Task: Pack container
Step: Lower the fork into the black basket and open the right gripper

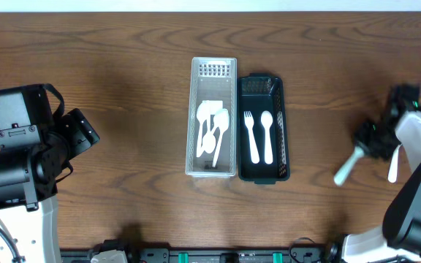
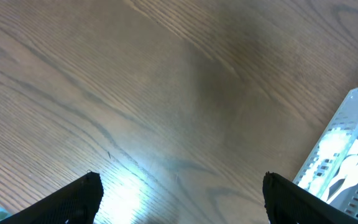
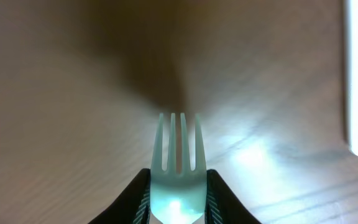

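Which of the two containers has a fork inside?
The black container: a fork lies in it beside a spoon. The clear container shows no fork tines.

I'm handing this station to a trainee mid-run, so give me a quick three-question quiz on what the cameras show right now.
1. True or false: the right hand is shut on a light blue-green fork, tines pointing away from the wrist camera.
2. Multiple choice: how many utensils lie in the black tray? A) two B) five C) none
3. Fill in: the left hand hangs open above the wooden ____.

Key: 1 true; 2 A; 3 table.
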`<state>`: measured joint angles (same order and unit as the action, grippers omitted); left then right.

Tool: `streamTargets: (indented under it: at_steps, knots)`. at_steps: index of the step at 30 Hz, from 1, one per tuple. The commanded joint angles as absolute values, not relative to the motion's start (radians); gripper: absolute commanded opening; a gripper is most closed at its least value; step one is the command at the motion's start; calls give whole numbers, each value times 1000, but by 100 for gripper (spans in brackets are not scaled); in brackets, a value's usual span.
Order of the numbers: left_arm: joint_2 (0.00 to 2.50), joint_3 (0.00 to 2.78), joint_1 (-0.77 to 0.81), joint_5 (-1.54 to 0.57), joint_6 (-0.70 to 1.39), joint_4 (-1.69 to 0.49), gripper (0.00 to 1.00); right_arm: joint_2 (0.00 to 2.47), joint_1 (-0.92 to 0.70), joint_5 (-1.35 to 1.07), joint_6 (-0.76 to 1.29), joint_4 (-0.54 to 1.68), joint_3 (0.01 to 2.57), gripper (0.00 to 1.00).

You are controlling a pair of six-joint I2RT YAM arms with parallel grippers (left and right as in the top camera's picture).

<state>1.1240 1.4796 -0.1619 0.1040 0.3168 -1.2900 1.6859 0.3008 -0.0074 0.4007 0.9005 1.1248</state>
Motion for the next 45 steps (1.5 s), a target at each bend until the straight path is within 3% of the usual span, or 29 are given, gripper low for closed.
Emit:
streamTargets:
  at_steps: [1,12,24,26,28,30,39,43,45]
  knots:
    - [1125,1477,-165,97,308,-1294,85,1538,136,-35,393,953,1306,1]
    - [1125,1477,-165,97,308,-1294,85,1593,-293,-31,520,949,1443,3]
    - [1125,1477,-165,97,308,-1294,85,1922,-429,19,487,889,1443,7]
    - [1125,1477,-165,97,308,-1294,85,1937,-434,18,470,879,1444,18]
    - [1125,1477,-165,97,308,-1294,85,1938,-435,18,455,874,1444,43]
    - [1125,1477,-165,97,308,-1294,85,1934,-435,18,447,871,1446,54]
    - [1125,1477,-165,97,308,-1294,85,1802,-388,78,403,1016,1634,59]
    - [1125,1477,-165,97,308,-1294,85,1672,-257,163,402,1099,1742,79]
    - [1125,1477,-165,97,308,-1294,85,1615,-163,171,387,1122,1752,82]
